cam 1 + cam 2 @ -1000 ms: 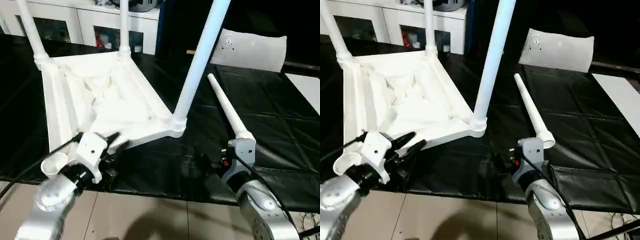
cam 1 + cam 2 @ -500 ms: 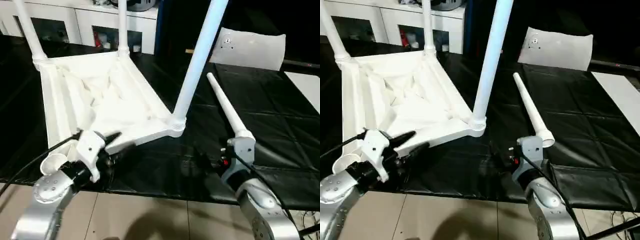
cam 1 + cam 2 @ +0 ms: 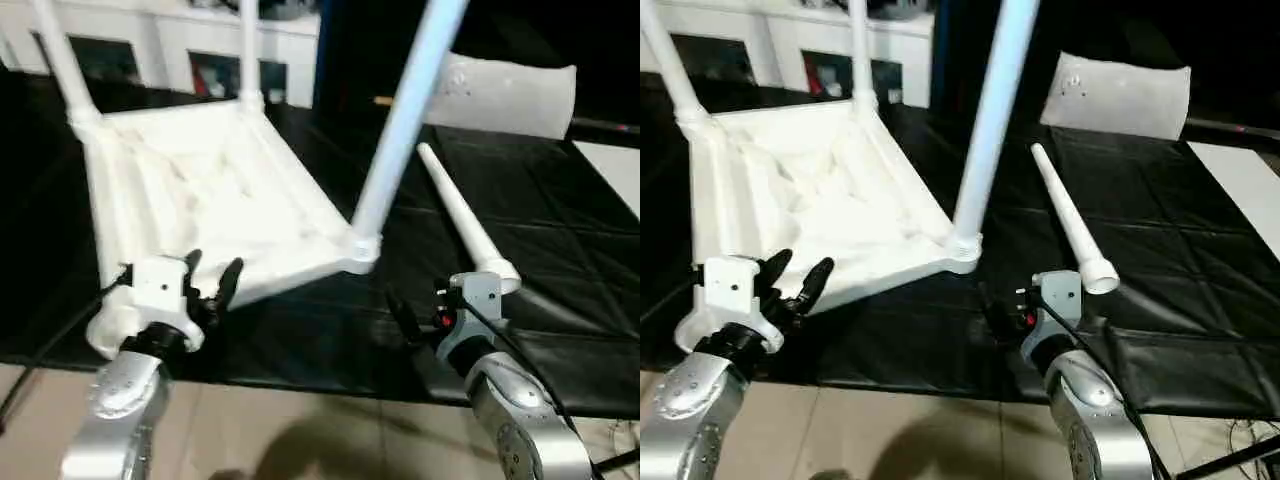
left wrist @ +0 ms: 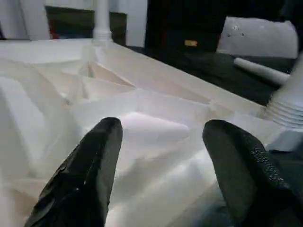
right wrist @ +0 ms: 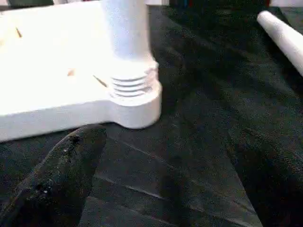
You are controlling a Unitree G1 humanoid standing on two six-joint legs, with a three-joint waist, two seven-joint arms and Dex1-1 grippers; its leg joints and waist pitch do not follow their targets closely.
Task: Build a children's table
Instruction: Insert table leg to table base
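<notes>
Ahead of both grippers, the upturned table [image 3: 210,200] lies on black sheeting [image 3: 1160,250].
Left gripper [image 3: 208,280], fingers apart, empty, points at the top's near edge; right gripper [image 3: 1005,312], spread wide, sits just short of a fitted leg [image 3: 990,120], the loose leg [image 3: 1070,220] beside it.

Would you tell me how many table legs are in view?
4: three stand in corner sockets, far left, far middle and near; one loose leg lies on the black cover.
</notes>
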